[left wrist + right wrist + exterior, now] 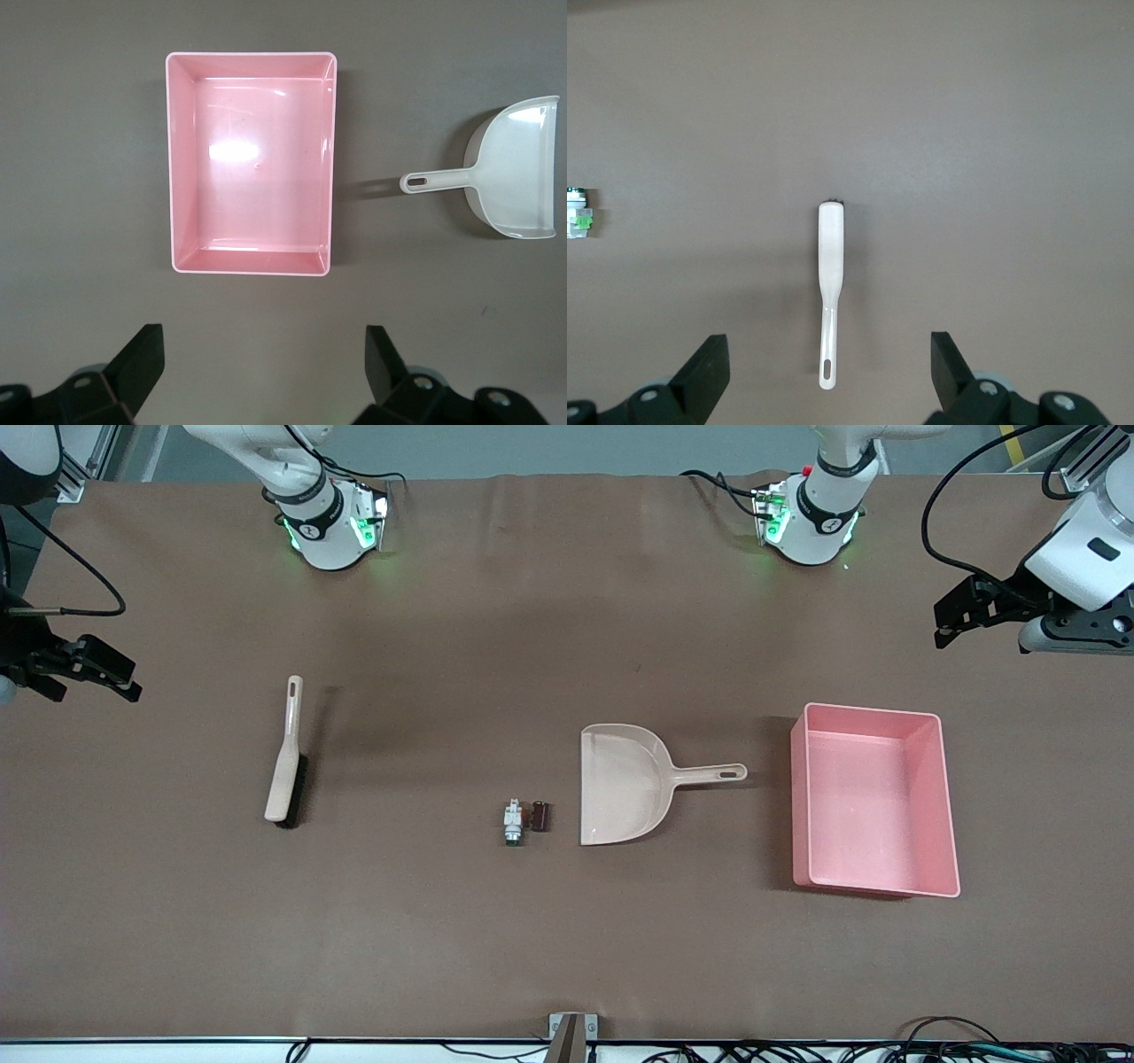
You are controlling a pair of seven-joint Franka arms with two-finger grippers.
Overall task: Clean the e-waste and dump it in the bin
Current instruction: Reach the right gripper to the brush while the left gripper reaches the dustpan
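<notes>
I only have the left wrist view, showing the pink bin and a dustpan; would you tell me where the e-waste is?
Observer: The e-waste, a white-and-silver part touching a dark cylinder, lies just off the dustpan's open mouth, toward the right arm's end of the table.
Operator: Thank you. Is there a brush anywhere?
Observer: Yes, a beige brush lies flat farther toward the right arm's end, with its handle pointing toward the robots' bases.
Operator: And where is the right gripper?
Observer: The right gripper is open and empty, up in the air over the brush. The left gripper is open too, near the bin.
</notes>
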